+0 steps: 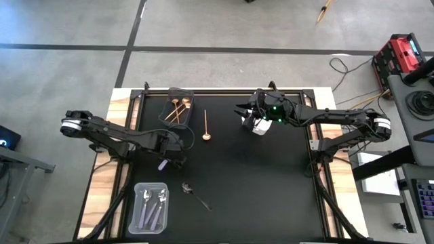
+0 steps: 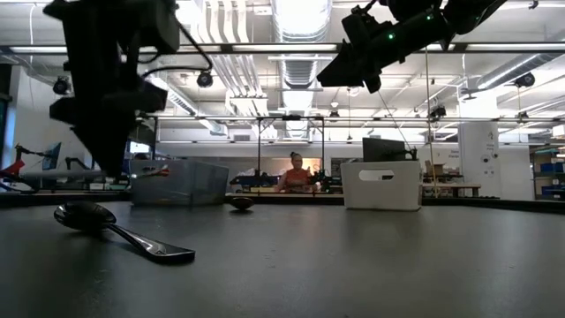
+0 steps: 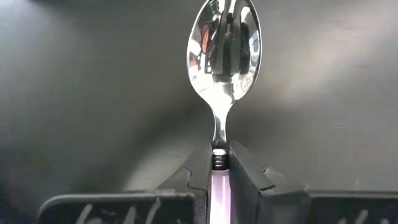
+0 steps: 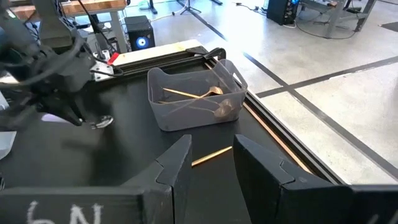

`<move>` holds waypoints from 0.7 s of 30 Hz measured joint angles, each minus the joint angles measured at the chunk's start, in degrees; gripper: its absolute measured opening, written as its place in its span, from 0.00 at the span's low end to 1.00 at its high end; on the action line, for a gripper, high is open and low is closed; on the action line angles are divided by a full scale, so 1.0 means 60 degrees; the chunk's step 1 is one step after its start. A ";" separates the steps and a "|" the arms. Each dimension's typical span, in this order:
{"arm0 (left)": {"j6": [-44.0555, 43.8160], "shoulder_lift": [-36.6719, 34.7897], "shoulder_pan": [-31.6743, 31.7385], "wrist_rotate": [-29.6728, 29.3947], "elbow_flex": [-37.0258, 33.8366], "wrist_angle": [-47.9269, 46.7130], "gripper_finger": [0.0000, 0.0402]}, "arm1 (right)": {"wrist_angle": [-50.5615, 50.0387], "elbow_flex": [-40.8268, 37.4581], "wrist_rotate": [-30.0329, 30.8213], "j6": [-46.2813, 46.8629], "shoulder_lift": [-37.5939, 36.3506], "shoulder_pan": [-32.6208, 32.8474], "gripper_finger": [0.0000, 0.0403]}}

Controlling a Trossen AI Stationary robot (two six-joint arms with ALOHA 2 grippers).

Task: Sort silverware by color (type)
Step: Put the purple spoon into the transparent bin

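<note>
My left gripper (image 1: 176, 153) is shut on a silver spoon with a lilac handle (image 3: 222, 68), over the table's left middle. My right gripper (image 4: 211, 152) is open and touches nothing; it hovers over the far middle, beside the white bin (image 1: 260, 127). One gold spoon (image 1: 205, 127) lies flat on the black mat, and more gold spoons rest in the dark bin (image 1: 178, 107). A dark spoon (image 1: 193, 192) lies flat near the near edge. A few lilac-handled spoons lie in the clear bin (image 1: 150, 207). My left gripper pinches the spoon between its two fingers at the top of the lilac handle (image 3: 219, 182), just behind the neck. The fingers point down and the spoon lies level across them, so the bowl (image 3: 224, 46) sticks out to one side. The handle's free end (image 1: 163, 165) shows behind the gripper.
The dark bin (image 4: 196, 93) and the white bin (image 2: 381, 184) stand along the far side, and the clear bin sits at the near left corner. The mat's right half is bare but for the white bin. Wooden table edges flank the mat. A person sits far off in the room (image 2: 296, 172).
</note>
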 joint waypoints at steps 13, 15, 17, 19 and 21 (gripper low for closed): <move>-0.0655 -0.0076 -0.1331 -0.0277 0.2572 -0.1745 0.04 | 0.0004 0.0000 0.0000 -0.0016 0.0000 0.0000 0.27; -0.0932 -0.0076 -0.1605 -0.0275 0.2903 -0.1971 0.04 | 0.0004 0.0000 0.0000 -0.0019 0.0000 0.0000 0.27; -0.1332 -0.0076 -0.1940 -0.0275 0.3197 -0.2234 0.04 | 0.0004 0.0000 0.0001 -0.0023 0.0000 0.0000 0.27; -0.1846 -0.0076 -0.2332 -0.0271 0.3500 -0.2579 0.04 | 0.0004 0.0000 0.0002 -0.0036 0.0000 0.0000 0.27; -0.2467 -0.0076 -0.2764 -0.0273 0.3792 -0.2840 0.04 | 0.0005 0.0000 0.0003 -0.0056 0.0000 0.0000 0.27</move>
